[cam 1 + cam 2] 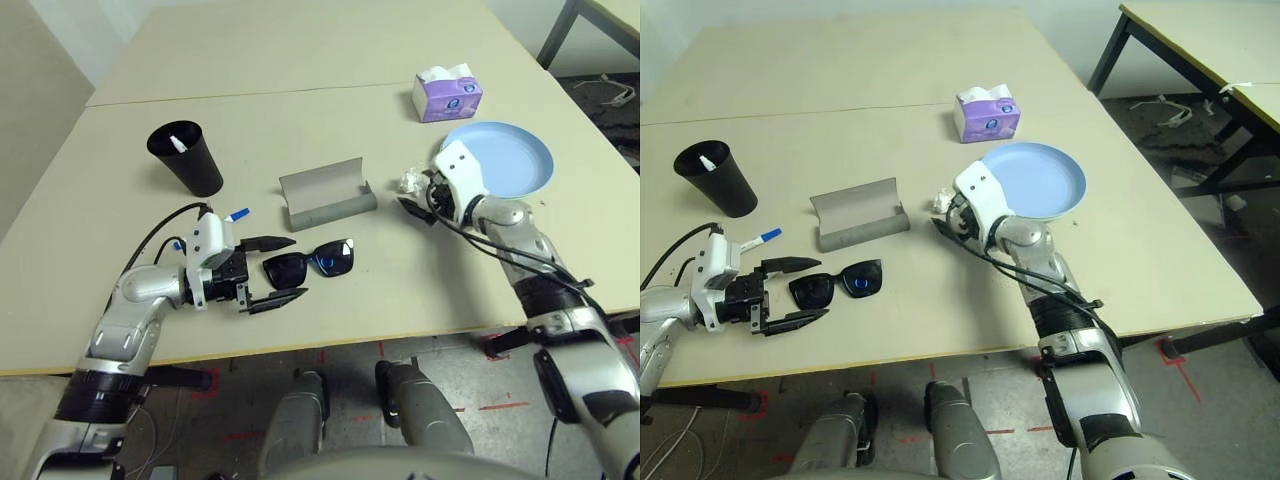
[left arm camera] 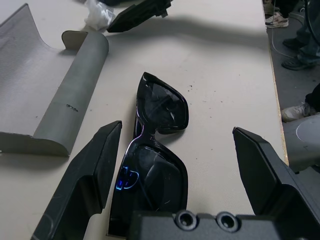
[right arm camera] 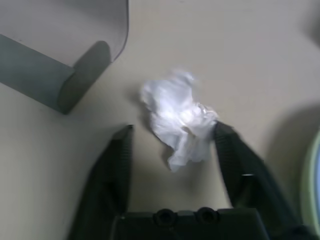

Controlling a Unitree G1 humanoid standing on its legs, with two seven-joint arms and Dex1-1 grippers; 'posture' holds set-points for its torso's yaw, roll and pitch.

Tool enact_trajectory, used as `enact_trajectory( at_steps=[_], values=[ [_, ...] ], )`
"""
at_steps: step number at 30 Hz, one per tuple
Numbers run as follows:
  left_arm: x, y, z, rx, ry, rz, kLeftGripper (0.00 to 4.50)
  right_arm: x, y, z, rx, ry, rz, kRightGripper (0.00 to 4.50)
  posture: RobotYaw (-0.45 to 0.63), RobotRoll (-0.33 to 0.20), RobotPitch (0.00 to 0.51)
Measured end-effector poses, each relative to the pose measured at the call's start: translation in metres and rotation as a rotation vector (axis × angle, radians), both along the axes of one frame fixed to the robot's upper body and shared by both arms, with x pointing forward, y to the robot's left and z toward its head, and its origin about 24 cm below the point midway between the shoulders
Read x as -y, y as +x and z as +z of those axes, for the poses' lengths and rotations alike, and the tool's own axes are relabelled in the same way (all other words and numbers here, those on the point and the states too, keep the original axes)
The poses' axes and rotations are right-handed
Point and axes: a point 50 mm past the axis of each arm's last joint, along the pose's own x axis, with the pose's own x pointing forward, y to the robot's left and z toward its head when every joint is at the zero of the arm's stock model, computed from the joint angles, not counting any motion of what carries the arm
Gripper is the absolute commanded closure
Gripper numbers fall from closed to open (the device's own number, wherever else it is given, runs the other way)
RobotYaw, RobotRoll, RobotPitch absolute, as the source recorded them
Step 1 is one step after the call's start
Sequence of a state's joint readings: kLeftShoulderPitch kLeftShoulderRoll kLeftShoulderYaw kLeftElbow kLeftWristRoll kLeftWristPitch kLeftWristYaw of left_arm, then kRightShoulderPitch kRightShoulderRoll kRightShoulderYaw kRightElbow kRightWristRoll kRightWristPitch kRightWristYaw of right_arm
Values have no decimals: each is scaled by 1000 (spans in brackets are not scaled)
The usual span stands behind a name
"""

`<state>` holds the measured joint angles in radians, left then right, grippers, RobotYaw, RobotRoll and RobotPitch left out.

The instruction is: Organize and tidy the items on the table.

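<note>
Black sunglasses [image 1: 310, 262] lie folded on the table [image 1: 300, 60] in front of the grey glasses case [image 1: 325, 195], which stands open. My left gripper [image 1: 298, 266] is open, its fingers [image 2: 95, 170] on either side of one end of the sunglasses [image 2: 160, 150]. A white marker with a blue cap [image 1: 238, 214] lies just behind that gripper. A crumpled white tissue [image 3: 177, 117] lies by the light-blue plate [image 1: 505, 160]. My right gripper [image 3: 174, 127] stands open around the tissue; one finger touches it and the other is a little apart.
A black cup [image 1: 187, 157] with a white marker [image 1: 178, 143] in it stands at the back left. The purple tissue pack [image 1: 447, 95] sits behind the plate. The table's right edge runs close past the plate, with a second table [image 1: 1200, 40] beyond.
</note>
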<state>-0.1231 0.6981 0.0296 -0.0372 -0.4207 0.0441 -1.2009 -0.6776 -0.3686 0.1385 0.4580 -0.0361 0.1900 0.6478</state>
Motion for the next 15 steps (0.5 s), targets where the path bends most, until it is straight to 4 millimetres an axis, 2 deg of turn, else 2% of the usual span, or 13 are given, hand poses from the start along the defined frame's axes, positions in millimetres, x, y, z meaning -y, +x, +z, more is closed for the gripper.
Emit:
enact_trajectory(
  at_steps=[5, 6, 10, 13, 15],
  values=[
    [0, 0, 1, 3, 0, 1, 0, 1, 2, 4, 9, 11, -14, 4285, -151, 0, 172],
    [0, 1, 1, 5, 0, 1, 0, 2, 2, 5, 5, 31, -25, 4453, -151, 0, 172],
    [1, 2, 3, 13, 0, -2, 0, 9, 8, 25, 26, 127, -86, 4453, -155, 0, 174],
    [1, 1, 3, 17, 4, -8, 0, 18, 13, 62, 114, 171, -123, 4453, -165, 0, 175],
    [1, 2, 4, 21, 6, -13, 0, 34, 17, 91, 188, 160, -177, 4453, -167, 0, 174]
  ],
)
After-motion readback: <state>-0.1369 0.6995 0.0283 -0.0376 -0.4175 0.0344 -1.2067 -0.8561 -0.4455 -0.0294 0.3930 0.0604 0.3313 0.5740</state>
